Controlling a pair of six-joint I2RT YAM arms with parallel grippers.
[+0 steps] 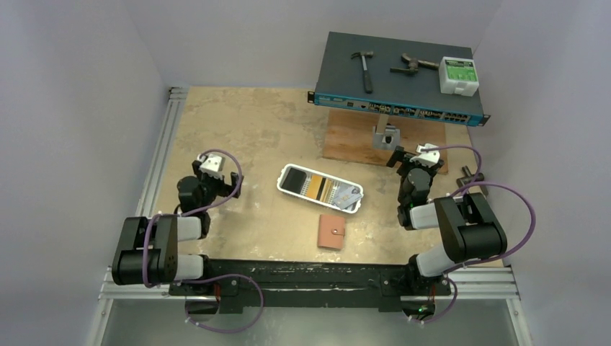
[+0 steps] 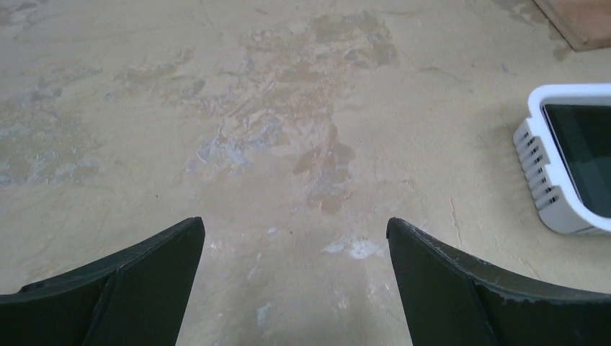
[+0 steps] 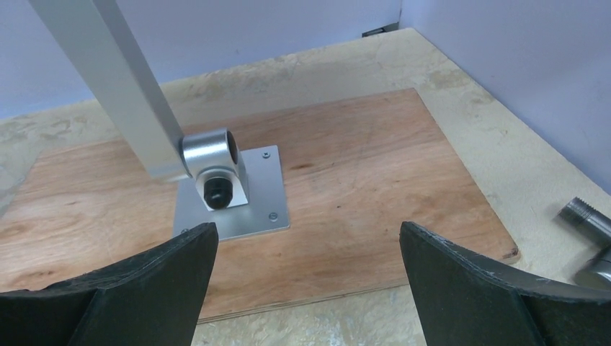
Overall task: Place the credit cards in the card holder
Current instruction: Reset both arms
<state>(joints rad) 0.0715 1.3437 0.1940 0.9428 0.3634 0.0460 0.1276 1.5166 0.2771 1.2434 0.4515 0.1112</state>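
The credit cards (image 1: pixel 328 189) lie in a white tray (image 1: pixel 283 189) near the middle of the table (image 1: pixel 238 122), with the card holder (image 1: pixel 332 232) flat just beside it toward the near edge, seemingly closed. The left gripper (image 1: pixel 218 175) hovers toward the left edge and the right gripper (image 1: pixel 420 156) near a wooden board (image 3: pixel 375 166) toward the far edge, both with jaws spread wide and empty. The task looks unstarted; next, one arm must reach into the tray and pinch a thin card.

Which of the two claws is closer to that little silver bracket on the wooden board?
Right. The right gripper sits just short of the silver bracket, facing it; the left gripper is far off, beyond the white tray.
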